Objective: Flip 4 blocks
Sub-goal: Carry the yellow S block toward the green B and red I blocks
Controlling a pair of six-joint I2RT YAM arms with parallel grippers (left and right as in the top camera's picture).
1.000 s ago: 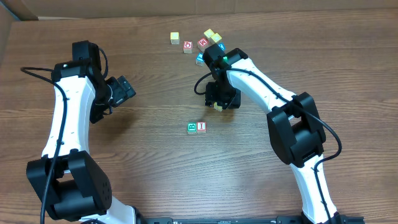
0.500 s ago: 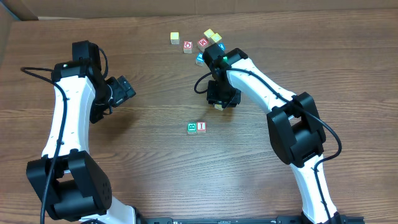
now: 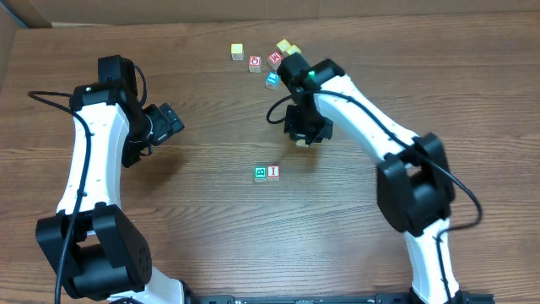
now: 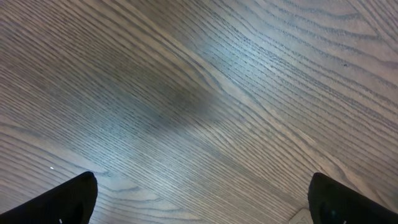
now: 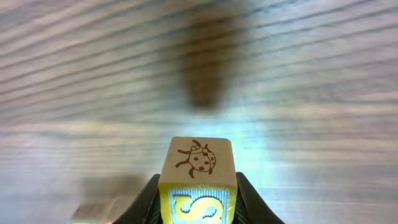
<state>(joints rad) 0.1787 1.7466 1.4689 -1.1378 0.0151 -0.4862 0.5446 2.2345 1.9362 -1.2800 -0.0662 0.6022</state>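
the ladybug block (image 5: 198, 163), a yellow s on its near face, sits clamped between the fingers of the right gripper (image 5: 198, 205), right of the middle of the table (image 3: 211, 228). near it the green-faced block (image 3: 261, 173) and the red-marked block (image 3: 272, 171) touch side by side. more cubes (image 3: 275, 59) cluster at the far edge. the left gripper (image 4: 199, 202) hangs spread wide over bare wood.

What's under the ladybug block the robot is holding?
Bare table and a dark shadow show below the block, which the right gripper pinches. The block's underside and the spot right beneath it are covered.
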